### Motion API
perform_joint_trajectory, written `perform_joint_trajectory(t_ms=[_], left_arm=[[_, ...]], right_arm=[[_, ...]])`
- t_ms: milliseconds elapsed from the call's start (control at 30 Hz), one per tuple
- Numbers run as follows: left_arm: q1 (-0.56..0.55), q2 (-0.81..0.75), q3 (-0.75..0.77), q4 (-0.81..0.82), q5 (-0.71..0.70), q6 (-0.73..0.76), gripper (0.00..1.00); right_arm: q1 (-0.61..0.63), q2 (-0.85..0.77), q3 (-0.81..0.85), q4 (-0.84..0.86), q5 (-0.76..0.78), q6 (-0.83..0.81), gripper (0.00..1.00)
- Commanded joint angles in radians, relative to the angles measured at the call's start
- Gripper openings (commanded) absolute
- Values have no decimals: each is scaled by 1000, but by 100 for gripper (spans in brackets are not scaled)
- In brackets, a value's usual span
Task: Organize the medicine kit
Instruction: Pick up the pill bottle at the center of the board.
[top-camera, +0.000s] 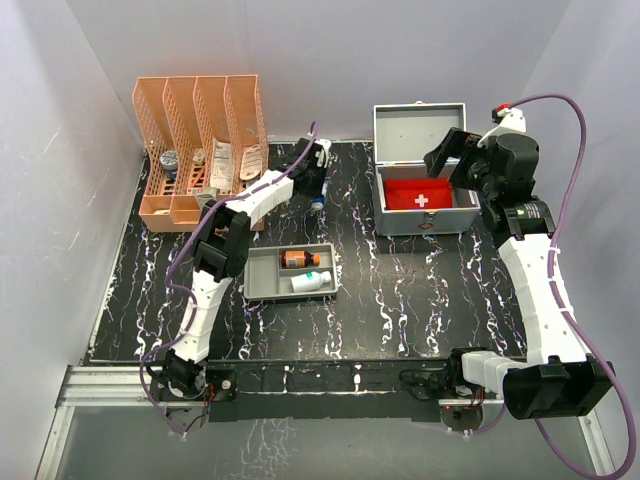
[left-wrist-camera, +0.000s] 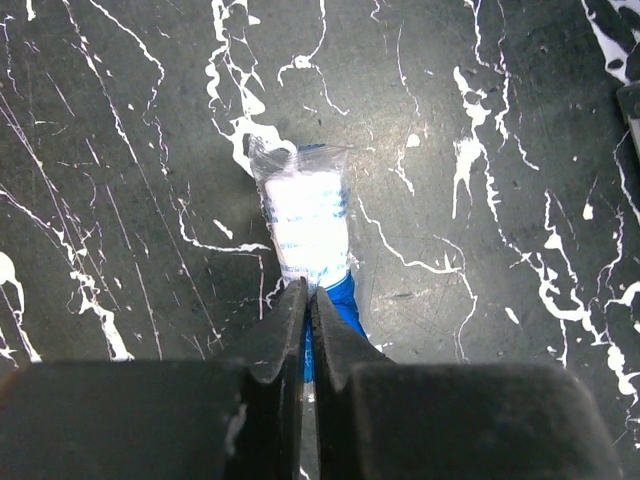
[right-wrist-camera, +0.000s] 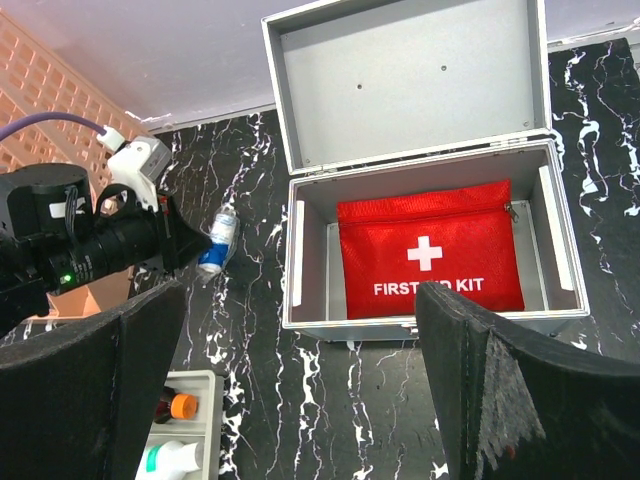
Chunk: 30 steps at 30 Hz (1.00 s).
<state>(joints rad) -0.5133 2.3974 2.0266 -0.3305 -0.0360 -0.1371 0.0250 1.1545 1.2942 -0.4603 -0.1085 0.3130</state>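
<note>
The medicine kit (top-camera: 382, 190), a silver metal case, stands open at the back right with its lid up; the whole case shows in the right wrist view (right-wrist-camera: 305, 270). A red first-aid pouch (top-camera: 420, 197) (right-wrist-camera: 425, 255) lies inside it. A small clear-wrapped packet with a white body and a blue end (left-wrist-camera: 310, 215) (right-wrist-camera: 218, 238) lies on the black table left of the case. My left gripper (left-wrist-camera: 308, 291) (top-camera: 318, 188) is shut on its blue end. My right gripper (right-wrist-camera: 295, 300) (top-camera: 455, 160) hangs open above the case's front, holding nothing.
A shallow grey tray (top-camera: 262, 282) in the table's middle holds a brown bottle with an orange cap (top-camera: 298, 260) and a white bottle (top-camera: 312, 283). An orange slotted rack (top-camera: 200, 130) with small items stands at the back left. White walls close in on three sides.
</note>
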Motion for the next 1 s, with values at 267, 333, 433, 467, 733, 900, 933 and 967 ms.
perform_joint_trajectory(t_ms=[267, 333, 433, 467, 733, 900, 933, 967], left_arm=[[1, -374, -172, -241, 231, 430, 0], [1, -444, -187, -351, 308, 526, 0], [1, -561, -234, -504, 407, 682, 0], [1, -598, -255, -553, 434, 740, 0], [6, -880, -490, -867, 439, 1147, 0], [6, -988, -674, -798, 380, 1224, 0], [6, -988, -698, -777, 368, 1227, 0], [6, -981, -714, -760, 362, 1224, 0]], right_arm=[[-4, -42, -40, 84, -10, 28, 98], [-4, -42, -50, 100, -15, 33, 98], [-3, -36, -63, 118, -18, 35, 98], [-3, -33, -66, 124, -21, 36, 98], [-4, 8, -74, 138, -36, 15, 98], [-4, 36, -72, 155, -49, 3, 98], [-4, 45, -68, 157, -57, 1, 98], [-3, 54, -58, 154, -65, -2, 98]])
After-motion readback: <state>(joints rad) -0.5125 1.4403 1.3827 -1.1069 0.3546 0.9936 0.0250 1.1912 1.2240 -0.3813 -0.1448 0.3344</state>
